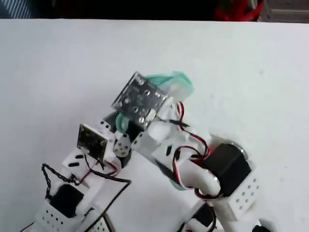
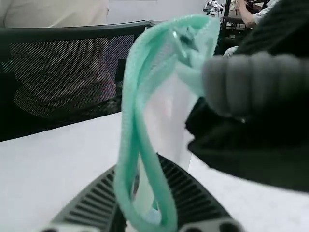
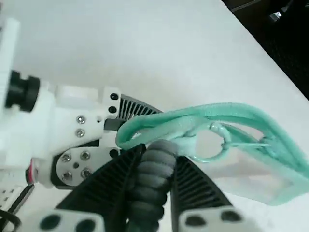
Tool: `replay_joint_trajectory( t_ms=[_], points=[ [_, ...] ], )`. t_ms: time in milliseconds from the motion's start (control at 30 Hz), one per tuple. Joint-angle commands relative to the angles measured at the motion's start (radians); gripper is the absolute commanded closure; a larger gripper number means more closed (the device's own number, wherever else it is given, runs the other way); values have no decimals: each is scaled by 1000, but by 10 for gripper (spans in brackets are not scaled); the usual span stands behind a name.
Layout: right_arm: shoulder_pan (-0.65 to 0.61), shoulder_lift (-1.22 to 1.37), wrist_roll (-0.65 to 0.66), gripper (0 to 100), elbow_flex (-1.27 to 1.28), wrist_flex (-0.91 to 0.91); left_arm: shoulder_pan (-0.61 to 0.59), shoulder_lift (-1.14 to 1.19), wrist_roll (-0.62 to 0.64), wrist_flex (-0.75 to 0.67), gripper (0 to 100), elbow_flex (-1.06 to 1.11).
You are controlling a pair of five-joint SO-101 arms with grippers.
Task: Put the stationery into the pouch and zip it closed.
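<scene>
Currently my left pincer (image 2: 145, 210) pinches the teal-edged pouch (image 1: 179, 83) and my right pincer its grey zip pull above the worktop (image 1: 72, 63); a mesh chair (image 2: 63, 72) stands beyond.

We see a plain white table (image 1: 58, 63) stretching to its far edge, where a dark strip runs behind it. Past that far edge, toward the right, we make out a red object (image 1: 239, 10), too cut off to name. Beyond the table stands a black mesh chair (image 2: 63, 63), its backrest rising above the tabletop.
</scene>
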Motion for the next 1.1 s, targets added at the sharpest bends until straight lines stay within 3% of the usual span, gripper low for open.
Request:
replay_joint_trajectory(
  t_ms=[0, 200, 400, 600, 867, 1067],
  points=[
    [-81, -10, 60, 979, -31, 50, -1, 7, -5, 0, 977, -28],
    [-76, -2, 89, 953, -28, 68, -1, 7, -6, 9, 977, -29],
    [-74, -16, 135, 592, -31, 139, -1, 7, -8, 14, 977, -29],
    [-44, -148, 264, 635, -32, 140, -1, 7, -54, 15, 977, -28],
    [360, -205, 440, 639, -23, 62, 4, 7, -61, 15, 977, -28],
    [404, -59, 509, 639, -20, -8, 12, 7, -98, 57, 977, -44]
  ],
)
